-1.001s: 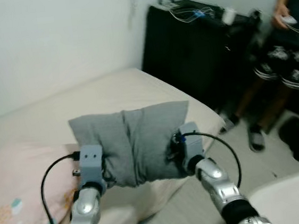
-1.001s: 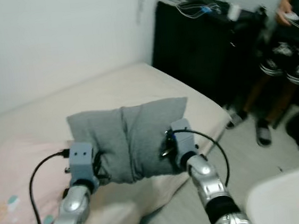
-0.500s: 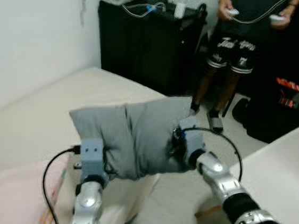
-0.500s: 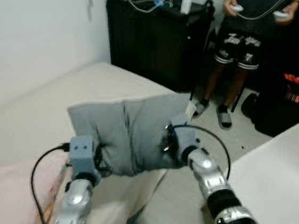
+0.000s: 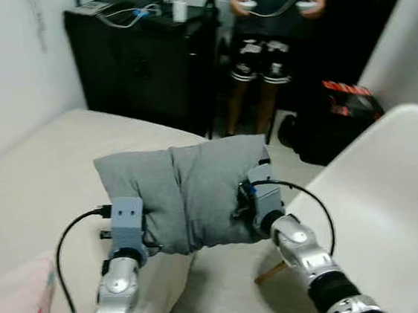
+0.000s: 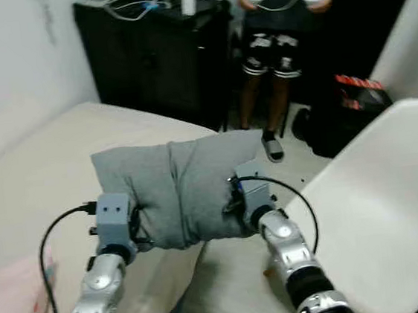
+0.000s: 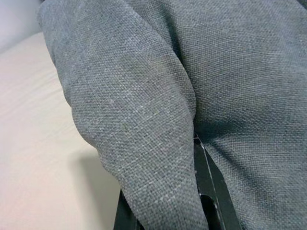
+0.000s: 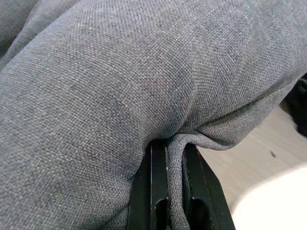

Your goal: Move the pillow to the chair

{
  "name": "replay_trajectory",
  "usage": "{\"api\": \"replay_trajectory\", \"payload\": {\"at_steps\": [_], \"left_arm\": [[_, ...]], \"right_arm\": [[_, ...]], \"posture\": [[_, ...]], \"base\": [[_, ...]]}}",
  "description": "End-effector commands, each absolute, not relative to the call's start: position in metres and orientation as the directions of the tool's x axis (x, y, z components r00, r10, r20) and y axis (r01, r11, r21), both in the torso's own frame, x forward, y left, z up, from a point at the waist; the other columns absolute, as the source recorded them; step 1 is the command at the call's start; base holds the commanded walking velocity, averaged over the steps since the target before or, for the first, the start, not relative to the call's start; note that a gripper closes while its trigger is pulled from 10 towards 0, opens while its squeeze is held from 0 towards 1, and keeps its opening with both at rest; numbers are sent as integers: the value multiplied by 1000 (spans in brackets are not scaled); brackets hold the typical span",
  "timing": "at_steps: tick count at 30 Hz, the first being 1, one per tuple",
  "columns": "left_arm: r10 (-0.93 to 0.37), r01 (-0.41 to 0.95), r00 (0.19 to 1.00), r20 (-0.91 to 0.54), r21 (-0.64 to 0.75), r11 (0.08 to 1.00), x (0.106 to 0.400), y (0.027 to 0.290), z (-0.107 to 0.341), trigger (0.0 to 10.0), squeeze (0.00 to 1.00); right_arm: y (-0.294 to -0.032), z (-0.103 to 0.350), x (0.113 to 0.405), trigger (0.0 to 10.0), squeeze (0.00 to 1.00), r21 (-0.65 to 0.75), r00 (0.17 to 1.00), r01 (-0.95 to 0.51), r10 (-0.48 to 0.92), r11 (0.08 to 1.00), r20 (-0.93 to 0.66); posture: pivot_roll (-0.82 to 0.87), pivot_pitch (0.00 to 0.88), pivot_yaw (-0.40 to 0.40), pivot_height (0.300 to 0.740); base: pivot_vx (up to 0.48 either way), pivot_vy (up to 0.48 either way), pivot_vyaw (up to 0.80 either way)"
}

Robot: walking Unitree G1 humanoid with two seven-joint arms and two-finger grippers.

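While the grey pillow [image 5: 183,196] hung clear of the bed, notes were taken as follows.

Pillow: held up at picture centre between both arms, above the edge of the cream mattress [image 5: 40,182]; touching neither bed nor chair.
Left gripper [image 7: 199,191]: black fingers clamped on a fold of grey fabric at the pillow's 8 o'clock corner.
Right gripper [image 8: 169,184]: fingers pinched together on a fabric fold at the pillow's 4 o'clock corner.
Progress: pick-up judged done; carry under way; placement on the seat left to do.
White chair [image 5: 382,198]: at 4 o'clock from the pillow, near, seat bare.
Surface: mattress plain, a pink patterned cloth [image 5: 19,311] at 8 o'clock.
Room: white wall at 10 o'clock; black cabinet [image 5: 140,66] with cables on top at 12 o'clock; a person [image 5: 273,22] holding two controllers at 1 o'clock.
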State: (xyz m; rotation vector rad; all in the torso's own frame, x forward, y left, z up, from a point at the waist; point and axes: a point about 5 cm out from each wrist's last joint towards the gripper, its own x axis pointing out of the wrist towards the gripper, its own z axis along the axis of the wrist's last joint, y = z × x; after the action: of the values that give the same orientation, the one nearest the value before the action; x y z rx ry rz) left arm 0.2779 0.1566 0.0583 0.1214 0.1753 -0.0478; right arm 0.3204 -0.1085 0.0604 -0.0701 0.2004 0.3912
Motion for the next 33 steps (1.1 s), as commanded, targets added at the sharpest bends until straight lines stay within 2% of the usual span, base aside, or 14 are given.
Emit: {"api": "replay_trajectory", "payload": {"at_steps": [1, 10, 12, 17, 19, 21, 26, 33], "left_arm": [[-125, 143, 983, -134, 134, 981, 283, 141, 68, 10000, 0], [-165, 188, 975, -145, 160, 969, 285, 139, 68, 10000, 0], [-179, 206, 971, -160, 172, 963, 284, 140, 67, 10000, 0], [-187, 223, 965, -181, 203, 953, 283, 143, 63, 10000, 0], [-194, 235, 963, -189, 231, 944, 282, 143, 61, 10000, 0], [-199, 250, 959, -200, 270, 930, 280, 144, 58, 10000, 0], [-160, 213, 965, -209, 259, 942, 280, 149, 56, 10000, 0], [-181, 233, 962, -204, 275, 933, 280, 149, 61, 10000, 0]], "right_arm": [[-99, 63, 321, 10000, 0, -26, 896, -413, 401, 910, -189], [-100, 59, 319, 10000, 0, -31, 900, -399, 385, 917, -205], [-97, 57, 318, 10000, 0, -36, 900, -396, 380, 918, -213], [-95, 57, 318, 10000, 0, -34, 905, -383, 368, 923, -211], [-95, 57, 318, 10000, 0, -47, 909, -378, 360, 925, -211], [-95, 55, 317, 10000, 0, -122, 905, -396, 364, 910, -220], [-89, 54, 316, 10000, 0, -65, 905, -388, 367, 919, -217], [-86, 50, 313, 10000, 0, -36, 908, -371, 355, 928, -221]], "posture": [[75, 0, -59, 732], [78, 0, -29, 732], [88, 0, 5, 732], [87, 0, 28, 732], [88, 0, 28, 732], [88, 0, 28, 732], [94, 0, 39, 732], [120, 0, 68, 732]], "base": [[0, 0, -800], [0, 0, -800], [0, 0, -800], [0, 0, -800], [0, 0, -800], [0, 0, -800], [0, 0, -800], [0, 0, -800]]}}
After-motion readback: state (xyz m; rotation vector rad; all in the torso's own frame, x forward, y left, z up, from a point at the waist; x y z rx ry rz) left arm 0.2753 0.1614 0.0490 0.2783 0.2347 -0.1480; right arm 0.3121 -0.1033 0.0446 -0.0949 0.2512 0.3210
